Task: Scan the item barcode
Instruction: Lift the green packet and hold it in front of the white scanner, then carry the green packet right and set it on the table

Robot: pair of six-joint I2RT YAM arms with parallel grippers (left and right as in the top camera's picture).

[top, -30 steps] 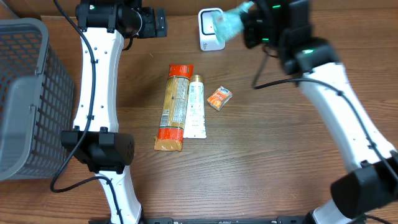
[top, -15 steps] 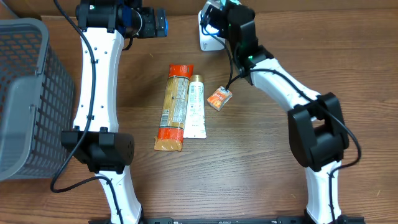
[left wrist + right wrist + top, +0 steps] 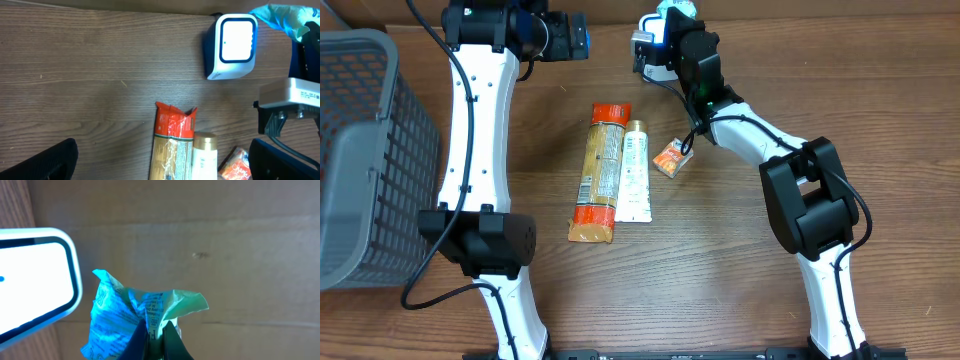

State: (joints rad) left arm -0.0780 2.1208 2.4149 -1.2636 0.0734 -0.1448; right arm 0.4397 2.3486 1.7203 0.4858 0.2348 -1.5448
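My right gripper [image 3: 154, 330] is pinched shut on the crinkly teal plastic packet [image 3: 132, 307], at the table's far edge just beside the white box scanner with the glowing window [image 3: 35, 275]. Mid-scan, I reckon; next the barcode needs turning toward that window. Left gripper [image 3: 565, 37] hangs wide open, empty.

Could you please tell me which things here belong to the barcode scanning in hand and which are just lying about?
In the job: the teal packet, pinched by the right gripper, jaws shut; the white scanner beside it.

Lying about: the long orange-ended packet, the white tube, the small orange sachet, the grey basket.
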